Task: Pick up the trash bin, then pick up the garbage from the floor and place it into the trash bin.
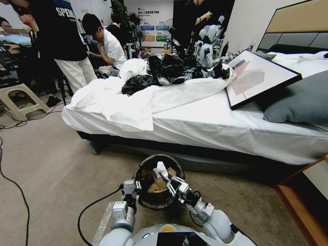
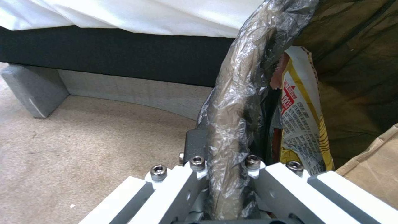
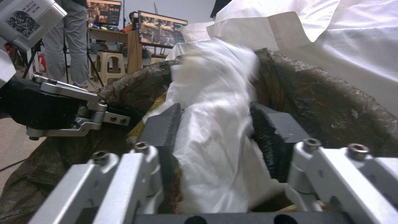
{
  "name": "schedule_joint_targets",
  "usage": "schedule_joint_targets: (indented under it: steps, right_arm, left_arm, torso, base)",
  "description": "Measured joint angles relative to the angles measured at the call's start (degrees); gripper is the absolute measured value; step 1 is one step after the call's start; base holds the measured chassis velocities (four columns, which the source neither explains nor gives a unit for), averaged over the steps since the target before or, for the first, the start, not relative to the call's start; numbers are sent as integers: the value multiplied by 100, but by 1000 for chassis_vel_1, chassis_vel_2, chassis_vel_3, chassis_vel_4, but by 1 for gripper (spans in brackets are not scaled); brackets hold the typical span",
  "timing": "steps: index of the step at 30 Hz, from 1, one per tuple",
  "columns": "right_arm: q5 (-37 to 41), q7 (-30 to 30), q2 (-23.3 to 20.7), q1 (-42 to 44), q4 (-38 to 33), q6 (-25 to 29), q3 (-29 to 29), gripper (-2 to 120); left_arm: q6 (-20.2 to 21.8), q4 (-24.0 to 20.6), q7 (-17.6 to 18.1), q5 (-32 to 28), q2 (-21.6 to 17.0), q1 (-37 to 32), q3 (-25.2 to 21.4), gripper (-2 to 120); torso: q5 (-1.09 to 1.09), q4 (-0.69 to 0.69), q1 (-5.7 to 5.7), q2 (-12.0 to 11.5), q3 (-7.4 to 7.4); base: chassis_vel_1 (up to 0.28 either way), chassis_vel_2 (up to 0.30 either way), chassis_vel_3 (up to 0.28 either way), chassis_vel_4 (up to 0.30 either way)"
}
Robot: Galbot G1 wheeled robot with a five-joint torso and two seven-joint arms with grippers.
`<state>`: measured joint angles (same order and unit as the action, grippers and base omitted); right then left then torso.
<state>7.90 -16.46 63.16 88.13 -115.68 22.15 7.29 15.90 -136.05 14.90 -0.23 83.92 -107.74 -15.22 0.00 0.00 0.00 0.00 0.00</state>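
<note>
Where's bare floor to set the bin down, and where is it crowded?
Open carpet lies left of the trash bin, bordered by the black cable and the bed. Crowded: inside the bin, where the right gripper holds a white tissue.

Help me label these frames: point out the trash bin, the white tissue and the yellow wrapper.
trash bin (image 1: 152,204), head view, near rim with bag folded over.
white tissue (image 3: 215,137), right wrist view, its middle between the pads.
yellow wrapper (image 2: 304,124), left wrist view, printed face.
</note>
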Motion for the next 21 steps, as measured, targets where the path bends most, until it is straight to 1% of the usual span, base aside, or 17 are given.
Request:
schedule_joint_targets:
  steps: [1,2,3,5,6,7,8,10,11,13,17,21]
  right_arm:
    - [-1,1,-12,4,1,0,0,56]
    - [-1,1,-12,4,1,0,0,56]
    - [-1,2,-19,7,1,0,-1,58]
    - [-3,8,-37,15,7,0,-4,70]
    - [-3,12,-38,16,11,0,-4,74]
    - [-3,12,-38,16,11,0,-4,74]
    - [-4,22,-41,17,16,-1,-7,81]
    - [-4,27,-48,19,16,-3,-11,87]
    - [-4,27,-48,19,16,-3,-11,87]
    - [-5,32,-57,17,16,-4,-12,98]
    - [-5,36,-62,16,13,-6,-11,100]
    - [-4,36,-58,14,9,-7,-3,100]
  left_arm:
    - [0,0,0,2,-2,-1,10,0]
    - [0,0,0,2,-2,-1,10,0]
    - [0,0,0,4,-2,-2,16,0]
    - [0,0,0,8,-4,-5,35,0]
    - [0,0,0,10,-4,-6,40,0]
    - [0,0,0,10,-4,-6,40,0]
    - [0,0,0,12,-5,-8,50,0]
    - [0,0,0,13,-7,-9,55,0]
    - [0,0,0,13,-7,-9,55,0]
    - [0,-5,0,17,-9,-13,56,0]
    - [5,-35,0,23,-13,-24,77,0]
    - [8,-45,0,36,-14,-28,102,0]
  torso:
    - [0,0,0,0,0]
    - [0,0,0,0,0]
    - [0,0,0,0,0]
    - [0,0,0,0,0]
    - [0,0,0,0,0]
    - [0,0,0,0,0]
    - [0,0,0,0,0]
    - [0,0,0,0,0]
    - [0,0,0,0,0]
    - [0,0,0,0,0]
    - [0,0,0,0,0]
    - [0,0,0,0,0]
  base:
    - [0,0,0,0]
    - [0,0,0,0]
    - [0,0,0,0]
    - [0,0,0,0]
    - [0,0,0,0]
    - [0,0,0,0]
    - [0,0,0,0]
    - [0,0,0,0]
    - [0,0,0,0]
    - [0,0,0,0]
    - [0,0,0,0]
    - [0,0,0,0]
